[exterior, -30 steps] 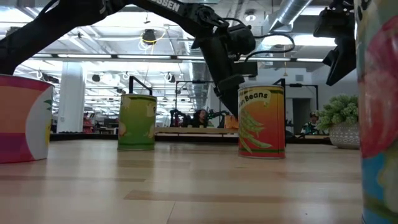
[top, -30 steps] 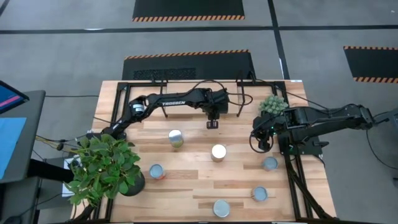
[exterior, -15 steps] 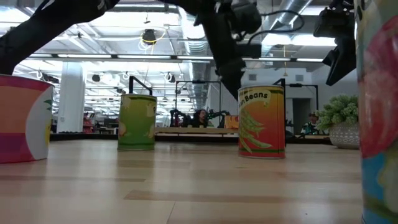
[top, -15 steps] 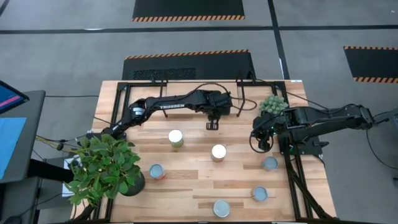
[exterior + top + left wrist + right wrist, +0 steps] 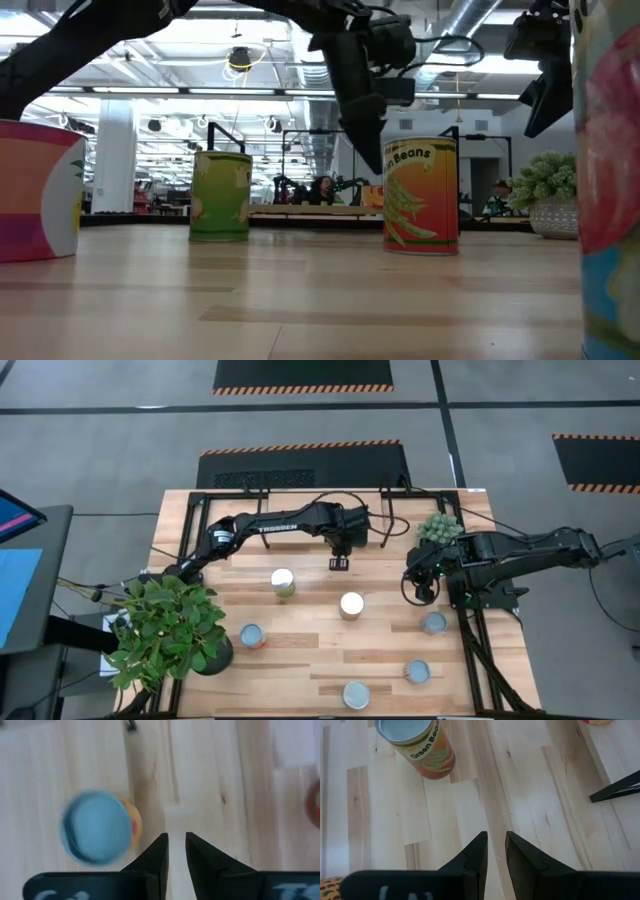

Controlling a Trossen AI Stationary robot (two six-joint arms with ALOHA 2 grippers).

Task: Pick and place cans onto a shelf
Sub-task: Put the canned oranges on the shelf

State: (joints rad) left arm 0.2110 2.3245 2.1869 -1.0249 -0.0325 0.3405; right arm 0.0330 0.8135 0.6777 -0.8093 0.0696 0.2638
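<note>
**A:** So where are the cans (image 5: 351,604) at?

**B:** I count six, all upright on the table (image 5: 300,660). Two sit around the middle. One is near the front left corner, just beside the big leafy plant (image 5: 168,630). Of the other three, two are on the right side toward the front, and one is at the front edge near the middle. The Green Beans can (image 5: 420,745) shows up clearly in the right wrist view.

**A:** And the grippers?

**B:** The left gripper (image 5: 338,563) hangs over the middle of the table, toward the back edge. Its jaws are parted by a narrow slit with nothing between them, and a blue-topped can (image 5: 95,827) sits off to one side of them. The right gripper (image 5: 418,588) is by the right edge, near the small potted plant (image 5: 438,527). Its jaws are also slightly apart and empty.
</note>
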